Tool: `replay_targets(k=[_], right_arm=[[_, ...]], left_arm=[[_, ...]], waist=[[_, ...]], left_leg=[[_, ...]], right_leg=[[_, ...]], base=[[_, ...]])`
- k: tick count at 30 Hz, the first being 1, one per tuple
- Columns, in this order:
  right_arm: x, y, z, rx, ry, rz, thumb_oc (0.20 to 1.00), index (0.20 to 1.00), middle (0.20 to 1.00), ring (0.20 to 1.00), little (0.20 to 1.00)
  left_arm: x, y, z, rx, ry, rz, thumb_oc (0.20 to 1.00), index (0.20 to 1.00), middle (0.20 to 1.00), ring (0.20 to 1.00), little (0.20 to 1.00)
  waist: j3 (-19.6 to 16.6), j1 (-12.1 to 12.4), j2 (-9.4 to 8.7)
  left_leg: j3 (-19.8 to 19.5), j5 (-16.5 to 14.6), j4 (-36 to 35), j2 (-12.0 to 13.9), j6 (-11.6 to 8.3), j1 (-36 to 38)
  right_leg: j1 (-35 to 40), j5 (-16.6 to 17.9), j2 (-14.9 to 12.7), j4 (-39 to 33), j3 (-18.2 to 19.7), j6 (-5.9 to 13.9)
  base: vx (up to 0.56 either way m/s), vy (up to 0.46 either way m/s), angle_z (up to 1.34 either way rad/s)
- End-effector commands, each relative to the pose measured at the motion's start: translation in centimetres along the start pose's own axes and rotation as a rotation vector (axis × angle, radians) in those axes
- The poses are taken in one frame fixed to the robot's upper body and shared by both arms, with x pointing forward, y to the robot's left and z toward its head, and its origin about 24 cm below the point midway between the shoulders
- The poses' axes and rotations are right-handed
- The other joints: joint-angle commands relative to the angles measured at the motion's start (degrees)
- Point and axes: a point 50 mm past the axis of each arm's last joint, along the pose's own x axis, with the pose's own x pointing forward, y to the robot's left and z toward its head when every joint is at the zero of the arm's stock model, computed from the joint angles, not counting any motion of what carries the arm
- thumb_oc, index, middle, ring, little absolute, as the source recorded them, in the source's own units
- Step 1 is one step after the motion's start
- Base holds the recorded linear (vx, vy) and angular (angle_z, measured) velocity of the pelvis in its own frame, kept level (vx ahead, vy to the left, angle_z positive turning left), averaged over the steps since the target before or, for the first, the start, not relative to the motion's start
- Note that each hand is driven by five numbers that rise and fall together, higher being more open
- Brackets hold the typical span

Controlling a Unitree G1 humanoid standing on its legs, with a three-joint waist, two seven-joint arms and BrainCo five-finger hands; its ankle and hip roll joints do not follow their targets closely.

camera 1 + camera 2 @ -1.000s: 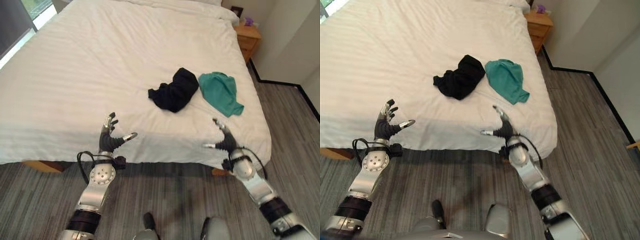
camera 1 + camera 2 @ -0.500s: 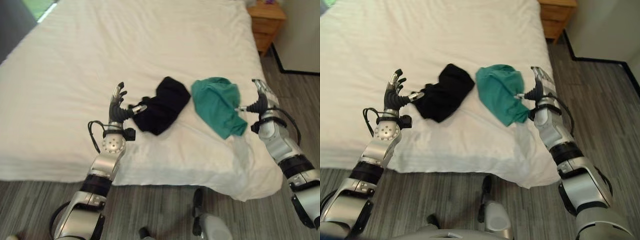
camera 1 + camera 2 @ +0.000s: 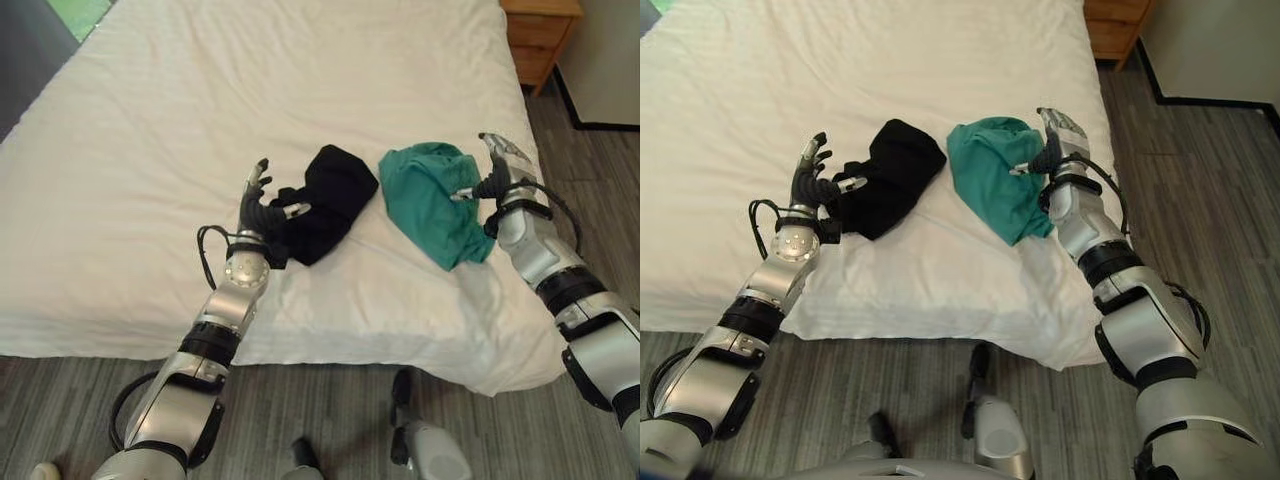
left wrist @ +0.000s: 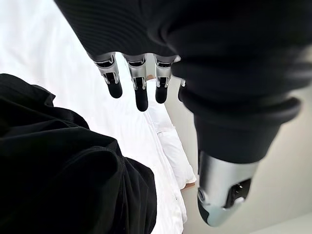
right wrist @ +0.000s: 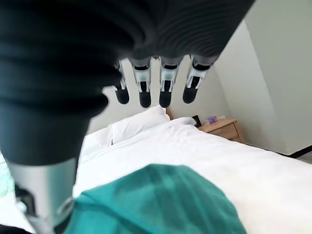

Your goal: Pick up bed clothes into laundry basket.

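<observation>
Clothes are lying near the foot of a white bed (image 3: 150, 150): a black garment (image 3: 325, 200) and a teal garment (image 3: 435, 200), side by side with a narrow strip of sheet showing between them.

In the left eye view, the left hand (image 3: 262, 205) is hovering at the near edge of the black garment, fingers straight and spread, thumb reaching toward the cloth; whether it is touching is hard to tell. The right hand (image 3: 495, 170) is hanging by the far-right edge of the teal garment, fingers extended, thumb pointing at the fabric. A wooden nightstand (image 3: 540, 35) is being cut off by the frame's top edge.

In the right eye view, the same layout is showing, with grey plank floor (image 3: 1200, 200) running beside the bed.

In the left wrist view, the dark-tipped fingers (image 4: 141, 95) are reaching out straight over the black cloth without clasping it; the garment's far folds are merging into one dark mass.

In the right wrist view, the fingers (image 5: 165, 90) are pointing out straight above the teal cloth, holding nothing. Pillows (image 5: 136, 124) are lying at the bed's head, and small items on the nightstand are too tiny to make out. No writing is legible.
</observation>
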Motion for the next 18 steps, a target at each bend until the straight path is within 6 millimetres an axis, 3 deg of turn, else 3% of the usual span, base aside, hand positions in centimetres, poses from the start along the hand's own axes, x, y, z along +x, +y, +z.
replay_targets(k=[1,4,7,10,18], right_arm=[[2.3,-3.6,3.6,-0.01,-0.088,-0.099,1.0,1.0,1.0,1.0,1.0],[3.0,-4.5,5.1,-0.017,-0.115,-0.115,1.0,1.0,1.0,1.0,1.0],[3.2,-4.9,5.3,-0.013,-0.115,-0.125,1.0,1.0,1.0,1.0,1.0],[3.5,-5.6,4.9,-0.013,-0.092,-0.145,1.0,1.0,1.0,1.0,1.0],[3.4,-4.3,4.4,-0.025,-0.042,-0.114,1.0,1.0,1.0,1.0,1.0]], left_arm=[[2.7,0.8,5.2,0.025,-0.179,0.035,1.0,1.0,1.0,1.0,1.0],[3.8,0.8,7.1,0.029,-0.219,0.058,1.0,1.0,1.0,1.0,1.0],[4.2,0.9,7.8,0.028,-0.23,0.072,1.0,1.0,1.0,1.0,1.0],[4.9,0.9,8.8,0.038,-0.241,0.078,1.0,1.0,1.0,1.0,1.0],[5.7,-0.2,10.3,0.035,-0.245,0.075,1.0,1.0,1.0,1.0,1.0]], waist=[[-0.6,0.8,-2.4],[0.1,1.1,-2.1],[0.2,1.1,-1.94],[0.8,1.1,-1.81],[2.4,1.1,-0.8]], left_leg=[[-0.6,1.8,0.4,1.8,-3.14,1.5],[-1.1,2.9,0.4,2.4,-3.76,-0.1],[-1.5,3.7,0.4,3.0,-4.42,-1.1],[-3.0,6.8,0.4,4.0,-6.01,-4.0],[-3.4,9.4,0.4,5.2,-6.48,-7.6]], right_leg=[[3.7,-6.1,-6.8,1.0,0.5,8.73],[2.6,-6.2,-6.6,1.0,0.1,8.77],[2.0,-6.3,-6.4,1.0,-0.2,8.73],[0.4,-6.4,-6.0,1.0,-0.7,8.74],[-2.0,-6.2,-5.8,1.0,-1.2,8.84]], base=[[0.01,-0.044,0.02],[0.01,-0.074,0.01],[0.01,-0.076,0.08],[0.0,-0.114,0.22],[0.01,-0.078,0.21]])
